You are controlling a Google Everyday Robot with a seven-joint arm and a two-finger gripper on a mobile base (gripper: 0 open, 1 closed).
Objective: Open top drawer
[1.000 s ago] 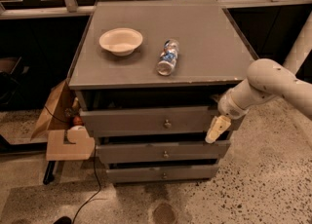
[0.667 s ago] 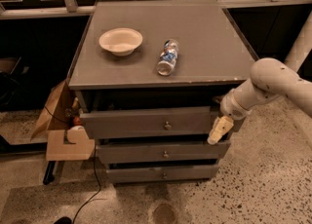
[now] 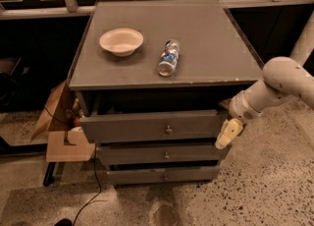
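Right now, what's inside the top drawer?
The top drawer is part open, but only a dark gap shows. The cabinet top overhangs it, so any contents are hidden. The gripper sits at the drawer front's right end.

A smooth white arm, bulbous at the joint and faintly speckled, is seen at the right; a pale yellow end effector is fitted below.

Our one near view, high in front, down onto the flat grey cabinet surface; cream hand low right.
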